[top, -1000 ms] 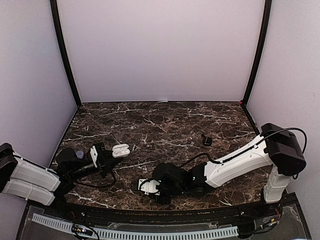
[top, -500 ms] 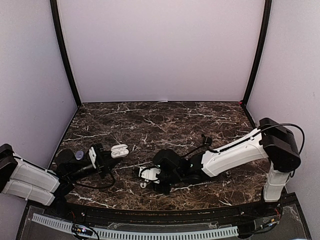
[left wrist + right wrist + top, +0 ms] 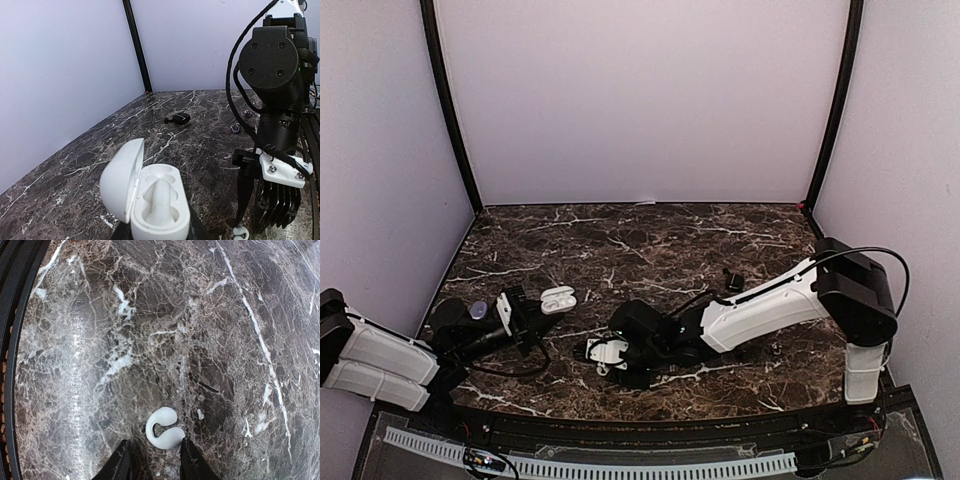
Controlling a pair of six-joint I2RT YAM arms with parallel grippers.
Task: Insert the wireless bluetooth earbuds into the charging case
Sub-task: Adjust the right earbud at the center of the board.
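Two-arm scene over a dark marble table point(image 3: 650, 240).

Left gripper point(image 3: 548, 303): clamped on the white charging case point(image 3: 159, 202), which it holds at the table's left side. The lid point(image 3: 120, 181) is swung open and stands up at the case's left in the left wrist view, with the moulded wells facing up.

Right gripper point(image 3: 156, 460): reached across to the near middle of the table, low over the surface, jaws apart. One white earbud point(image 3: 165, 428) lies flat on the marble just in front of and between the two fingertips point(image 3: 122, 461). It sits closer to the right-hand tip (whether it touches that tip cannot be told), with a clear gap on the other side, so it is not gripped. In the left wrist view the same bud shows at the bottom edge, under the right gripper's fingers.

Case and white earbud are apart, the bud to the right of the case in the top view. A dark earbud point(image 3: 178, 118) lies farther back on the table, well away from both grippers.
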